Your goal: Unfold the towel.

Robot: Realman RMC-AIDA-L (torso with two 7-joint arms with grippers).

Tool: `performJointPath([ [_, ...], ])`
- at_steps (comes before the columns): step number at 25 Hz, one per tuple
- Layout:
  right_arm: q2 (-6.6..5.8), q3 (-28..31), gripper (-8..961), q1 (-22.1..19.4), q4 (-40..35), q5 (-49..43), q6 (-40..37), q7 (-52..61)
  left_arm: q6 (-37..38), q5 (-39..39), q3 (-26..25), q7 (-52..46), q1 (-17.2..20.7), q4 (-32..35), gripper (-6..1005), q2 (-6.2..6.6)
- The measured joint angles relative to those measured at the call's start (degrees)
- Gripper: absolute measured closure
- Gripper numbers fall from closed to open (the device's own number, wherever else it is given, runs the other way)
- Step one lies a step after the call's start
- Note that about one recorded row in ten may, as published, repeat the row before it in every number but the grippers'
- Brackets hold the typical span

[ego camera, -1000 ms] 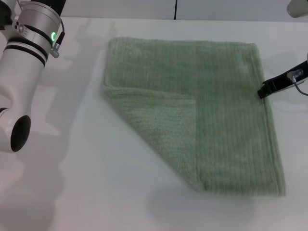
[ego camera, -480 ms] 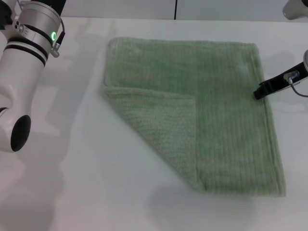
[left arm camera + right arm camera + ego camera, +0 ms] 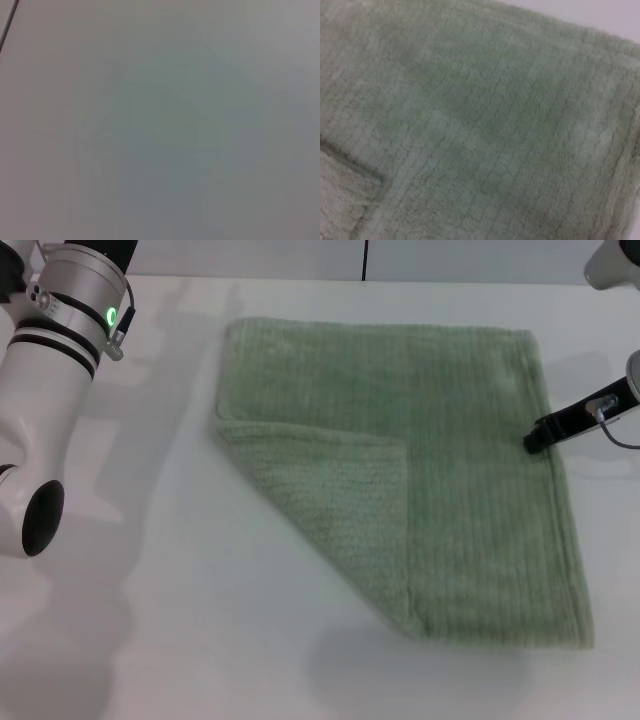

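The towel [image 3: 440, 440] is a pale sage-green terry cloth lying flat on the white table. Its near-left corner is folded over onto the cloth as a lighter triangular flap [image 3: 340, 500]. My right gripper [image 3: 536, 439] reaches in from the right edge of the head view, its dark tip at the towel's right hem. The right wrist view is filled by the ribbed towel [image 3: 485, 120], with the flap's edge [image 3: 355, 175] in one corner. My left arm [image 3: 45, 400] stands at the far left, away from the towel; its gripper is out of view.
The white table [image 3: 180, 640] lies open to the left of and in front of the towel. The table's back edge and a dark vertical seam [image 3: 364, 258] run along the top. The left wrist view shows only a blank upright panel.
My right gripper has moved slightly left and toward the near side along the towel's right hem. The towel and the left arm have not moved.
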Motion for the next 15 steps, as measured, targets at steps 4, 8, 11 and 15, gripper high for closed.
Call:
performJointPath([
  [4,0.01,0.00,955,0.01,0.28,-0.01,0.17,-0.27,0.06,-0.01,0.00,0.00,-0.04,-0.06,242,0.00],
  [8,0.02,0.00,955,0.04,0.32,-0.02,0.26,-0.32,-0.02,0.91,0.80,-0.84,-0.32,-0.03,242,0.03],
  [11,-0.04,0.00,955,0.04,0.32,-0.02,0.30,-0.32,-1.48,6.21,2.95,-6.56,-0.78,1.73,242,0.38],
  [15,-0.10,-0.01,955,0.00,0.32,-0.02,0.32,-0.51,-6.41,15.87,10.71,-25.56,-1.50,10.01,241,0.60],
])
